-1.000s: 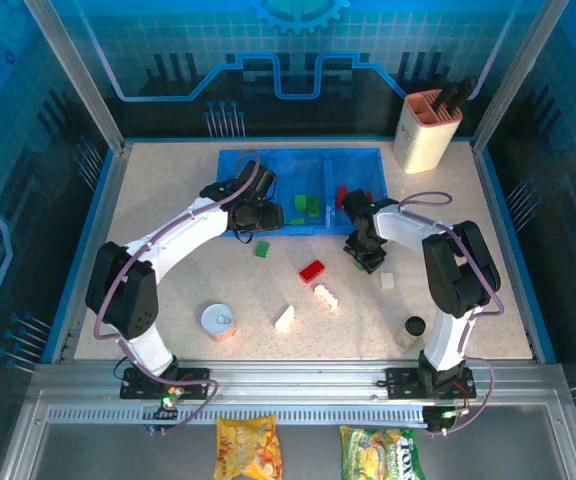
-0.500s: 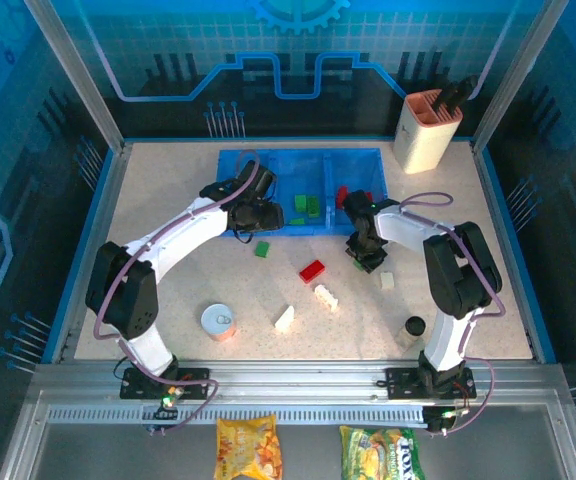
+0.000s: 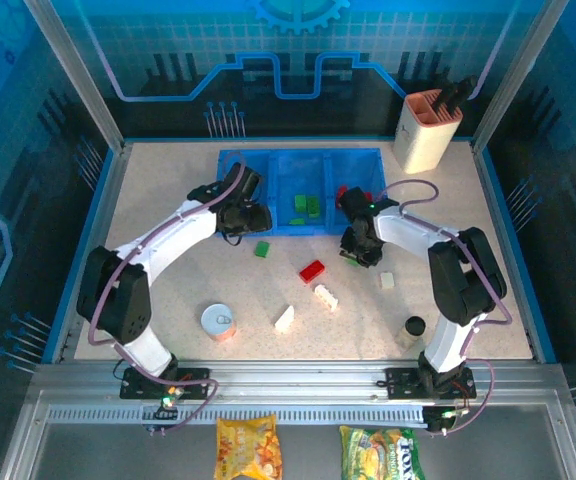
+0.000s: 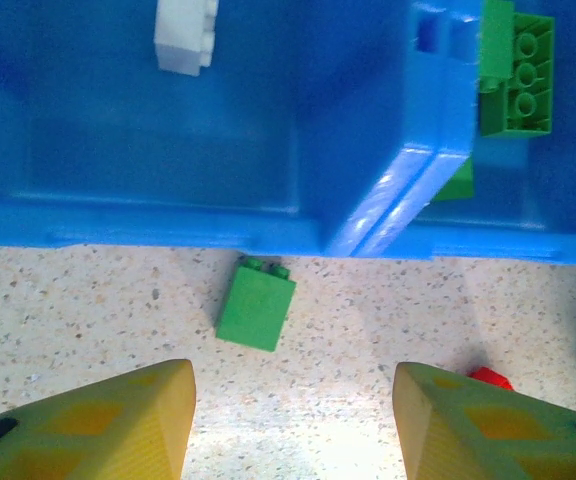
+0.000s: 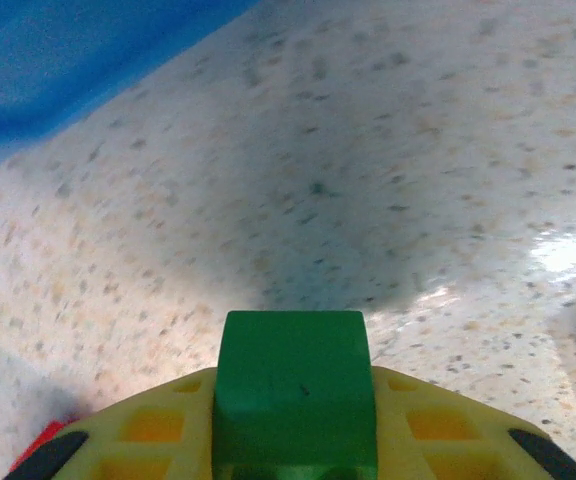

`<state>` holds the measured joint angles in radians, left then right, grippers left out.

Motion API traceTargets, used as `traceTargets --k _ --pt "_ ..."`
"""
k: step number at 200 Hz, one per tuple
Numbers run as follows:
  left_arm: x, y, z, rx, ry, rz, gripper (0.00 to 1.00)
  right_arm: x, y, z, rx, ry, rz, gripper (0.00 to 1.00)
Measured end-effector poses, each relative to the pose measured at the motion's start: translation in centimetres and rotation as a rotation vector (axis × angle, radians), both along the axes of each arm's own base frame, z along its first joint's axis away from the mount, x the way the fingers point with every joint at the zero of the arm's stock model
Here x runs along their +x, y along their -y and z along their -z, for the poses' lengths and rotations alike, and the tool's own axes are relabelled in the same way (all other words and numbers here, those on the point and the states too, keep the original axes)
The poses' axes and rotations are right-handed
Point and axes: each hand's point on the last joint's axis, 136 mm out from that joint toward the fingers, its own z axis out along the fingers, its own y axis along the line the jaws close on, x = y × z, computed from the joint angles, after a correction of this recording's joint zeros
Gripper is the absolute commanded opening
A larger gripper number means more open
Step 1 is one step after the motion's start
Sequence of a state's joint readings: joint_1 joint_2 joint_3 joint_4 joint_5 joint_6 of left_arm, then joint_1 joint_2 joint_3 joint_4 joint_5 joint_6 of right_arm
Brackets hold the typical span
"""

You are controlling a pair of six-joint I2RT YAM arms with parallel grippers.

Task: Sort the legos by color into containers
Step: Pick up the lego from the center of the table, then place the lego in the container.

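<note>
Green lego (image 5: 295, 390) clamped in the right jaws over the table (image 5: 368, 150).
The left jaws are held apart above a second green lego (image 4: 256, 307), lying just beside the blue tray (image 4: 168, 215).

A robotics lab test cell. A speckled desk (image 3: 168, 190) is fenced by aluminium posts (image 3: 73, 70) and blue translucent panels (image 3: 168, 40) printed with a gear emblem (image 3: 298, 12). Two robot arms (image 3: 173, 235) are bolted to a slotted metal rail (image 3: 298, 382) at its near edge. Odd props lie about: lego bricks (image 3: 312, 270), a knife block (image 3: 426, 135), snack packets (image 3: 248, 450).
</note>
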<state>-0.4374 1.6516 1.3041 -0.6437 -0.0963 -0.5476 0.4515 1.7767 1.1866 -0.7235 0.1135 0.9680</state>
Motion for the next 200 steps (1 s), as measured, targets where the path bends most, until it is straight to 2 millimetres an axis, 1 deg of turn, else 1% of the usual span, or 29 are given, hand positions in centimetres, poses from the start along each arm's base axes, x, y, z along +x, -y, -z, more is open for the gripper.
traceTargets --k 24,44,71,102,131,149,182,200 --pt "-0.6 -0.7 0.5 0.003 -0.006 -0.01 0.56 0.4 -1.9 -1.1 0.009 0.038 -0.136 0.28" --pt "-1.2 -1.2 1.0 0.006 -0.013 -0.015 0.56 1.2 -3.6 -2.6 0.017 0.086 -0.23 0.28" --pt "-2.3 -1.7 2.0 0.011 -0.027 -0.016 0.56 2.4 -5.8 -4.6 0.026 0.141 -0.319 0.29" --pt "-3.8 -2.3 3.3 0.015 -0.052 -0.014 0.56 4.0 -8.3 -6.0 0.021 0.185 -0.397 0.29" --pt "-5.0 -2.6 4.5 0.016 -0.073 -0.012 0.55 5.1 -10.7 -6.6 0.035 0.21 -0.46 0.3" --pt "-5.7 -2.9 5.0 0.019 -0.087 -0.011 0.56 5.9 -11.8 -6.7 0.051 0.22 -0.492 0.29" --pt "-6.0 -2.9 5.2 0.011 -0.087 -0.008 0.56 8.1 -14.2 -6.6 0.09 0.243 -0.554 0.28" --pt "-6.2 -2.9 5.2 0.005 -0.083 -0.006 0.56 9.0 -15.3 -6.2 0.111 0.253 -0.582 0.27"
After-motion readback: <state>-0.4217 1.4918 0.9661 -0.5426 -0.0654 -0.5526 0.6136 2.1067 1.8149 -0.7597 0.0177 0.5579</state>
